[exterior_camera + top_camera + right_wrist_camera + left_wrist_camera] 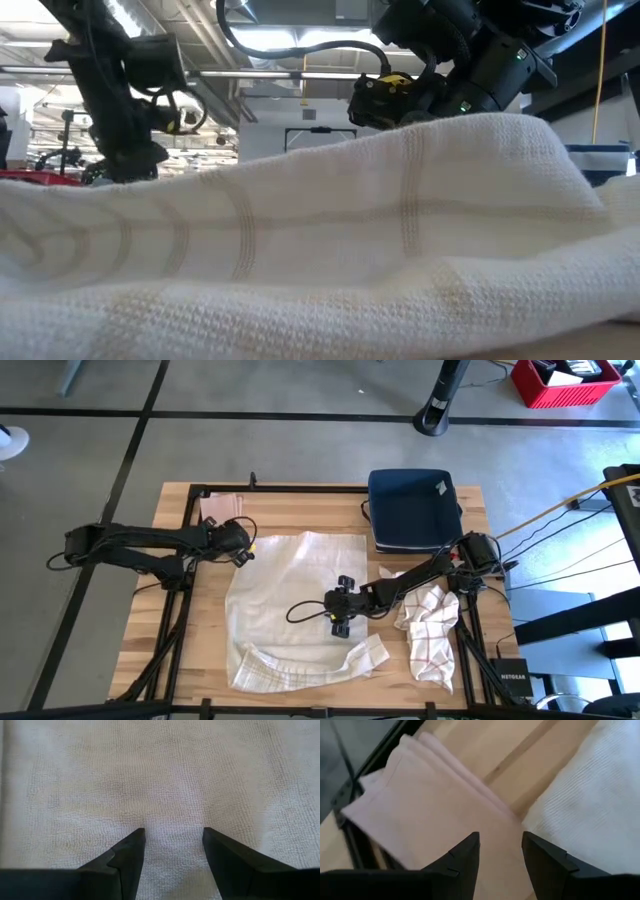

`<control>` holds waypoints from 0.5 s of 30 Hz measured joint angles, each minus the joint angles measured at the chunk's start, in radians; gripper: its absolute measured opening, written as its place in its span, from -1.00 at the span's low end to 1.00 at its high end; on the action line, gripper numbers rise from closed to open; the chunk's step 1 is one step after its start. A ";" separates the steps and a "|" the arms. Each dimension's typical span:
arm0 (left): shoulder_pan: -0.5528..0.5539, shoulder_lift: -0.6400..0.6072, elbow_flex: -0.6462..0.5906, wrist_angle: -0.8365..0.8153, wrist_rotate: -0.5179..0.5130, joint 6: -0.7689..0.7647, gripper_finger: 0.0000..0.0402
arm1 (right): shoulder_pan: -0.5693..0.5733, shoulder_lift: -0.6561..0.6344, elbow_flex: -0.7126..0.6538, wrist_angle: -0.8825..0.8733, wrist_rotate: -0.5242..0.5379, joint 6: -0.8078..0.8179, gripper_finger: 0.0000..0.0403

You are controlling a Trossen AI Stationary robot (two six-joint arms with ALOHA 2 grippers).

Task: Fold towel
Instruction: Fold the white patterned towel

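White towel (290, 595), spread on your counter (300, 510).
Right end effector (172, 845) released above its middle; left end effector (500, 850) released over pink cloth (420, 805).

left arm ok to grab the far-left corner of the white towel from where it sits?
Probably yes. The left gripper hangs open right at that corner of the white towel, above the folded pink cloth, and nothing lies between them. The right gripper is over the towel's middle, well clear.
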 joint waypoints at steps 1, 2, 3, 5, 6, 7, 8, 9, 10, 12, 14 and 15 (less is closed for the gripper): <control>0.004 -0.001 0.000 -0.012 0.000 -0.010 -0.30 | 0.000 0.000 0.000 0.000 0.000 0.000 0.01; 0.006 -0.003 0.000 -0.020 0.005 -0.027 -0.30 | 0.000 0.000 0.000 0.000 0.000 0.000 0.01; 0.006 -0.004 0.000 -0.027 0.029 -0.043 -0.30 | 0.000 0.000 0.000 0.000 0.000 0.000 0.01; 0.014 -0.003 -0.001 -0.044 0.115 -0.094 -0.30 | 0.000 0.000 0.000 0.001 0.000 0.000 0.01; 0.019 0.001 -0.006 -0.042 0.150 -0.115 -0.30 | 0.000 0.000 0.000 0.001 0.000 0.000 0.01; 0.022 0.008 -0.016 -0.029 0.176 -0.120 -0.30 | 0.000 0.000 0.000 0.001 0.000 0.000 0.01; 0.025 0.016 -0.026 -0.009 0.191 -0.112 -0.30 | 0.000 0.000 0.000 0.002 0.000 -0.001 0.01; 0.027 0.024 -0.036 0.023 0.195 -0.092 -0.30 | 0.000 0.000 0.000 0.002 0.000 -0.003 0.01; 0.027 0.032 -0.044 0.072 0.196 -0.066 -0.30 | 0.000 0.000 0.000 0.003 0.000 -0.003 0.01; 0.025 0.040 -0.054 0.198 0.196 -0.010 -0.30 | 0.000 0.000 0.000 0.003 0.001 -0.003 0.01; 0.019 0.043 -0.059 0.331 0.196 0.045 -0.30 | 0.000 0.000 0.000 0.004 0.001 -0.003 0.01; 0.016 0.043 -0.063 0.401 0.197 0.070 -0.30 | 0.000 0.000 0.000 0.004 0.001 -0.003 0.01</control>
